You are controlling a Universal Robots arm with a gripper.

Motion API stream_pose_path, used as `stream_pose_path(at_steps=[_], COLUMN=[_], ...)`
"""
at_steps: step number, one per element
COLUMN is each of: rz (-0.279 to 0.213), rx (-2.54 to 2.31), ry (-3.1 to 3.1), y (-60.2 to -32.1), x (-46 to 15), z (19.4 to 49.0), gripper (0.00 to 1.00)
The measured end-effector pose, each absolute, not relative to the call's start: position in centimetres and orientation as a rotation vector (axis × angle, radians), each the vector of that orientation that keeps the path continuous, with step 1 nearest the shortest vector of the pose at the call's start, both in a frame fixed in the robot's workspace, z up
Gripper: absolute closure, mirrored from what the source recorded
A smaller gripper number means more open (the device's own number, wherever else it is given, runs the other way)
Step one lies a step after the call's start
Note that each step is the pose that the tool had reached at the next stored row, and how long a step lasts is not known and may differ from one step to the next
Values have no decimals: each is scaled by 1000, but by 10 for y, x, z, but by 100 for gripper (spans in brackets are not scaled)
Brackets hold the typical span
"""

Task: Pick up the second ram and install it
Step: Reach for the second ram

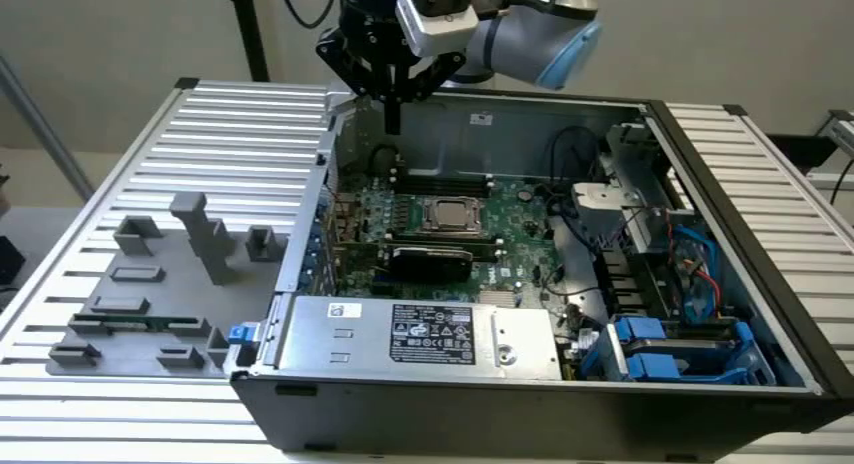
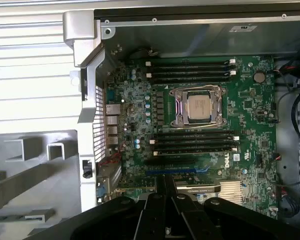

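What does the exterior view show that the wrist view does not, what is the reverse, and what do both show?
Exterior view: the power supply and the blue drive bays. Wrist view: the Dell lettering on the motherboard. Both: the gripper above the open case, the CPU socket, the black memory slots, parts of the grey fixture and of the green RAM stick lying in it.

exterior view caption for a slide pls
Gripper poised above the open computer case while a green ram stick lies in the grey fixture at the exterior view's left
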State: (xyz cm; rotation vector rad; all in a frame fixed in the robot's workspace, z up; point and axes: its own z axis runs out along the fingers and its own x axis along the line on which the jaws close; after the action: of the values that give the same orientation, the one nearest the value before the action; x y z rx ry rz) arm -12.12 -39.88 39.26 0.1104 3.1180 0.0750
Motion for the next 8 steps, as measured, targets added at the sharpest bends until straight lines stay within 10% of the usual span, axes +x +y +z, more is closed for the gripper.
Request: stream_pose_path(at_steps=[8], rz=[75], rx=[111], ry=[3118], y=[-400], x=[-123], z=[393], gripper=[89])
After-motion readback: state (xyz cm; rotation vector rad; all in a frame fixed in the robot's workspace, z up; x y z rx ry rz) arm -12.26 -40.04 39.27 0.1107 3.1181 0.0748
